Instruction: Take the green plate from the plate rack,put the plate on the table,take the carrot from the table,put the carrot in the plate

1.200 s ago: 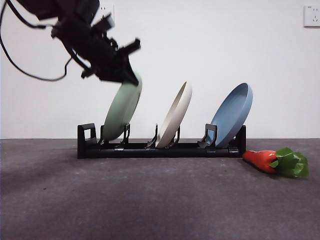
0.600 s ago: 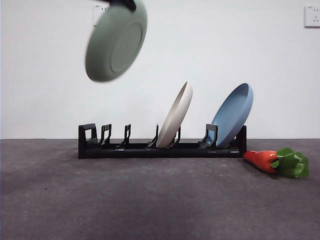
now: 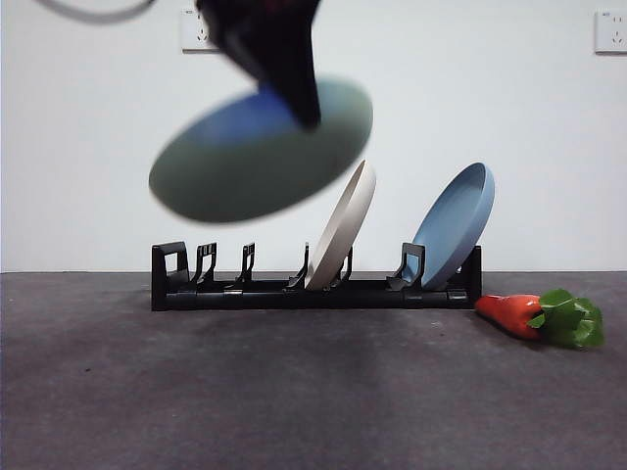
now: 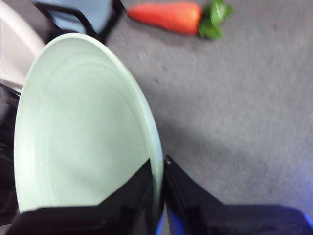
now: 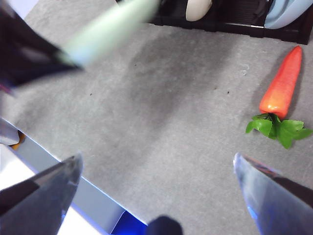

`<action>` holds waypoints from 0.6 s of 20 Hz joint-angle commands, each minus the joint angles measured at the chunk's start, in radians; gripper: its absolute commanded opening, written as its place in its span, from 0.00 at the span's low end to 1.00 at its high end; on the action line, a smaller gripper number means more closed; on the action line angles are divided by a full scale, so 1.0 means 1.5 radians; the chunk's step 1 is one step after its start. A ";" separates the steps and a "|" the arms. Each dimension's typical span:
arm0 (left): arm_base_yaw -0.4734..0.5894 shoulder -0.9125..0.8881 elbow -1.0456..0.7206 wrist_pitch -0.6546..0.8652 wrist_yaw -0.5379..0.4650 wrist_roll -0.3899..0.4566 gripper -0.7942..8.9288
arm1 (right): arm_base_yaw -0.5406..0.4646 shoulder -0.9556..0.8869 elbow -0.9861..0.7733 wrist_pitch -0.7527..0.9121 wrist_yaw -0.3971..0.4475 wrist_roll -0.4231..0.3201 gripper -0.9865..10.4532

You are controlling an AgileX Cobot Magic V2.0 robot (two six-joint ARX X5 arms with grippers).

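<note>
Front view: the green plate [image 3: 257,157] was seen blurred in the upper middle of the frame, held in the air above the plate rack [image 3: 313,289] and tilted nearly flat, with the left gripper [image 3: 294,93] coming down dark from the top edge and clamped on the plate's rim. The rack's left slots stood vacant; a cream-white plate [image 3: 343,227] leaned in the middle slot and a light blue plate [image 3: 456,223] in the right one. The carrot [image 3: 541,317] was seen lying on the table [image 3: 294,392] at the lower right of the frame, just beside the rack's right end, its leafy top pointing right. In the left wrist view, the two black jaws were seen closed on the edge of the green plate [image 4: 83,132], with the carrot [image 4: 173,15] at the top of the frame. In the right wrist view, the right gripper [image 5: 156,186] was seen with its jaws spread wide apart and nothing between them, above the table [image 5: 161,127]; the carrot [image 5: 282,93] was seen at the right of the frame and the plate as a pale blur at the upper left.
</note>
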 commanded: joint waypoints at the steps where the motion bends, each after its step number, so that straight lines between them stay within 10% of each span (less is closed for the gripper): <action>1: -0.016 0.014 -0.067 0.069 -0.029 0.042 0.08 | 0.001 0.000 0.001 0.004 -0.001 0.002 0.63; 12: -0.047 0.185 -0.153 0.240 -0.073 0.102 0.08 | 0.001 0.010 0.001 0.003 -0.003 0.002 0.63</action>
